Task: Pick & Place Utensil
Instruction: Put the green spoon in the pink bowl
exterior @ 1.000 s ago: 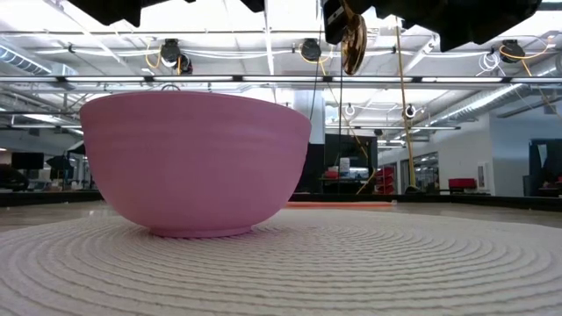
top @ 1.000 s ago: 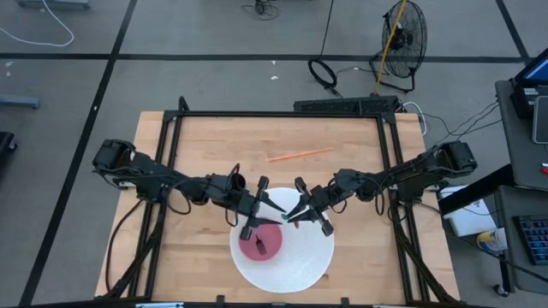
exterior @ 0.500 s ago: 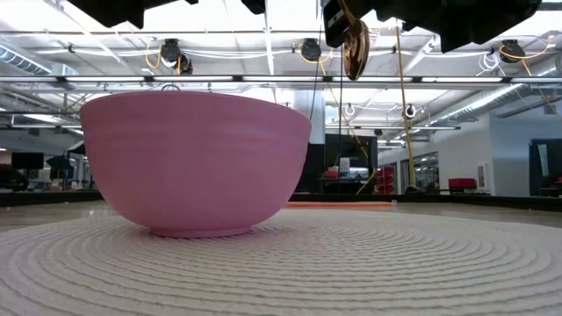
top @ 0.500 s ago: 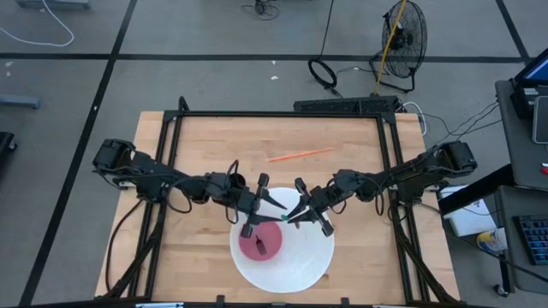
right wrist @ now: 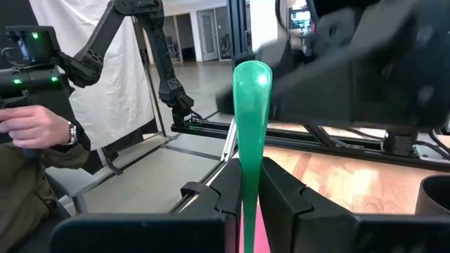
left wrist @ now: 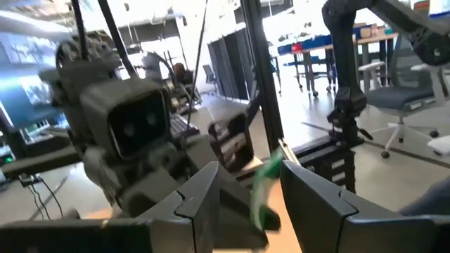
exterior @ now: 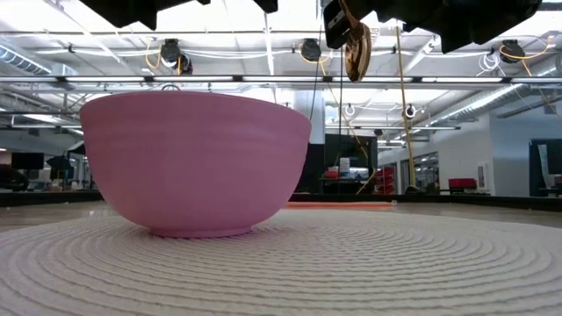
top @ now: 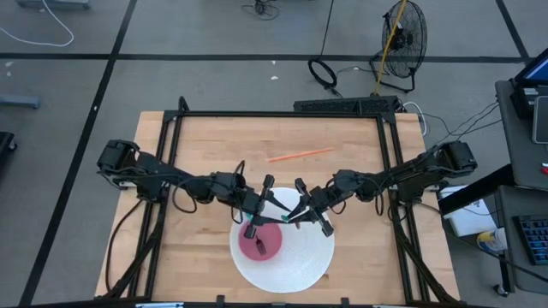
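I see both arms meeting over the middle of the worktop [top: 342,145], above the far edge of the round white mat [top: 300,257]. The right pincer [top: 301,214] is pressed together on a green utensil [right wrist: 252,126]; in the right wrist view its handle runs up between the two dark fingers [right wrist: 225,190] and ends in a rounded tip. From above, the utensil shows only as a small green mark between the two pincers, over the mat's far rim.

The left pincer [top: 257,216] stands spread, its tips just left of the utensil. In the left wrist view the green piece [left wrist: 266,184] sits blurred in the gap between its fingers [left wrist: 200,193]; I cannot tell whether they touch it.

A pink bowl [top: 260,244] stands upright on the left part of the mat, just near of the left pincer. In the low view the bowl [exterior: 195,162] fills the left half, resting on the mat's ribbed weave [exterior: 369,263], and a gold-coloured rounded piece [exterior: 356,53] hangs high at the top under a dark arm part.

An orange stick [top: 300,155] lies on the bare wood, well apart, on the far side of the arms.

In the right wrist view, a person's hand [right wrist: 35,126] shows in the room beyond, with a watch on the wrist.
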`<state>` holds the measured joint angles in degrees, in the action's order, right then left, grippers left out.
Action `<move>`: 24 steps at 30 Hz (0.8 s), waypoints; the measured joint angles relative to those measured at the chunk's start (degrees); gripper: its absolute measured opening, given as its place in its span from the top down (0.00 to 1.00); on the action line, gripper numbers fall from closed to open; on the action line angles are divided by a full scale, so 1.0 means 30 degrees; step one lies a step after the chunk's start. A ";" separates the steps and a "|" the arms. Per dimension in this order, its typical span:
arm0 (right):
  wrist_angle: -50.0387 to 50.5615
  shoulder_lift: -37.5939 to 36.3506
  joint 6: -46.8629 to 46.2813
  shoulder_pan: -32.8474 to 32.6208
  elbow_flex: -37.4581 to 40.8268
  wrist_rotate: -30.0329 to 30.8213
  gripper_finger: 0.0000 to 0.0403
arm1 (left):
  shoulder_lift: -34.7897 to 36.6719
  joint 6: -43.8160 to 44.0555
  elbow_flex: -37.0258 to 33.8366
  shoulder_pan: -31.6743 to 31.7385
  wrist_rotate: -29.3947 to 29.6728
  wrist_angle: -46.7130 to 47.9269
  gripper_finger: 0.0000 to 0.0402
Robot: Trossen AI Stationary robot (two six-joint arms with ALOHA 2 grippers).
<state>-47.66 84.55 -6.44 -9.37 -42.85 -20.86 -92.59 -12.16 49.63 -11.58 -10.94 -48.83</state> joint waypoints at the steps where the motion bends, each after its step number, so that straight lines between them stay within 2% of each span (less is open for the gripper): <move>1: 0.0000 0.0000 -0.0075 0.0000 0.0000 0.0000 0.94 | 0.0033 0.0027 0.0026 0.0026 0.0000 0.0040 0.61; 8: -0.0073 0.0000 -0.0109 0.0000 0.0000 0.0000 0.94 | 0.0005 0.0142 0.0012 0.0077 0.0068 0.0425 0.65; 17: -0.0062 0.0000 -0.0059 0.0000 0.0000 0.0010 0.95 | -0.0003 -0.0321 0.0012 0.0069 -0.0034 0.0762 0.96; 24: -0.0073 0.0000 -0.0051 0.0000 0.0000 0.0000 0.95 | -0.0003 -0.0351 0.0005 0.0077 0.0063 0.0753 0.96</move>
<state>-47.88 84.55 -6.59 -9.37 -42.85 -20.86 -92.60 -13.21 49.65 -11.35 -10.75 -46.57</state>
